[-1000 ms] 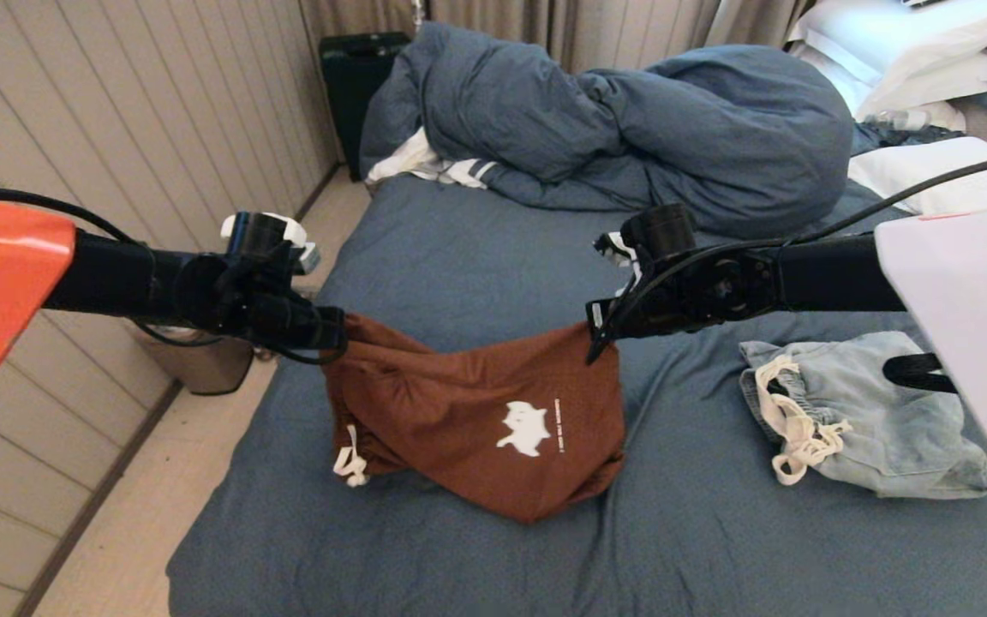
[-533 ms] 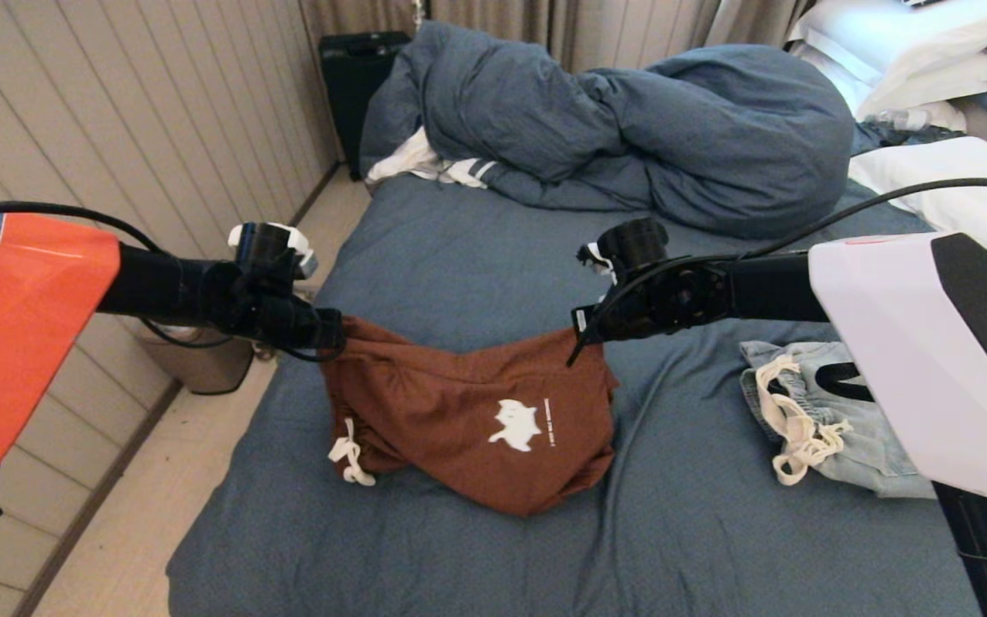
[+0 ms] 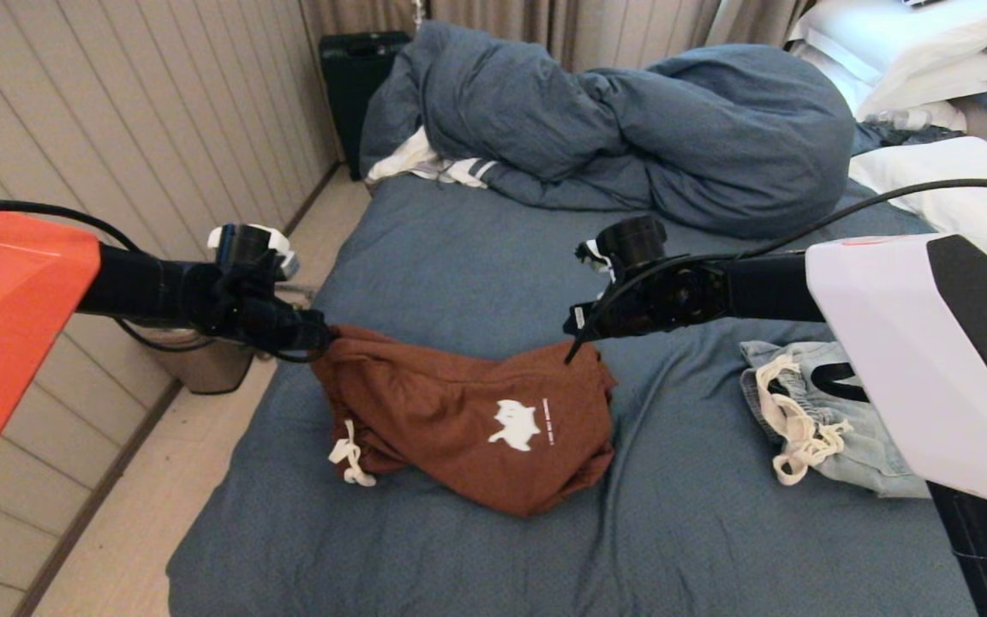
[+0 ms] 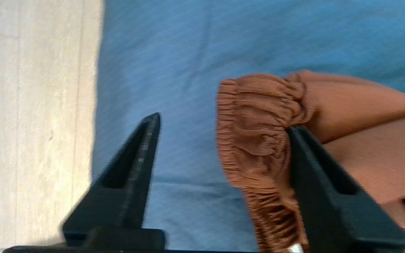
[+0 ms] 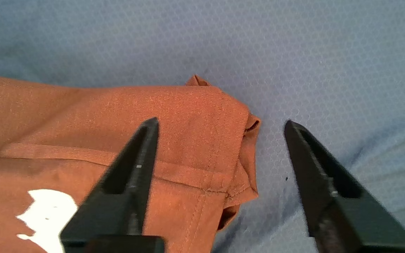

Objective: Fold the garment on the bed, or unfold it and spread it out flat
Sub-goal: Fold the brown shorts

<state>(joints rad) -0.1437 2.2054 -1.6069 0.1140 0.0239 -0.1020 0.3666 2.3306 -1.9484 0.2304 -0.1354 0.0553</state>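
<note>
Both grippers stand with jaws spread wide and grip nothing. The left gripper [image 3: 315, 334] sits at the 9 o'clock end of the brown shorts [image 3: 468, 420]; in its wrist view the gathered elastic waistband [image 4: 258, 140] lies loose against the inner face of one finger, not pinched. The right gripper [image 3: 575, 338] hangs just above the shorts' 1 o'clock corner, where the right wrist view shows a stitched hem corner [image 5: 234, 140] between the open fingers, resting on the sheet.

The shorts lie in a folded bundle on the bed [image 3: 459, 257], roughly at its centre, white printed emblem [image 3: 515, 426] facing up.

Judgement: the step in hand is the release after laying the fold down. To do it well, each arm should lift straight clear before moving sideways. The left is the risk: the waistband touches a finger and could drag, pulling the fold open. The bundle looks puffy rather than flat; a press or re-tensioning at both ends may be needed.

Count:
- Brown shorts: one.
- Light denim shorts [image 3: 836, 428]: one, at 3 o'clock from the brown pair, well apart.
- White drawstrings: two, one [image 3: 348, 454] on the brown pair, one [image 3: 789, 428] on the denim.
- Bunched blue duvet [image 3: 631, 120]: one, at 12 o'clock.
- Grippers: two.
</note>
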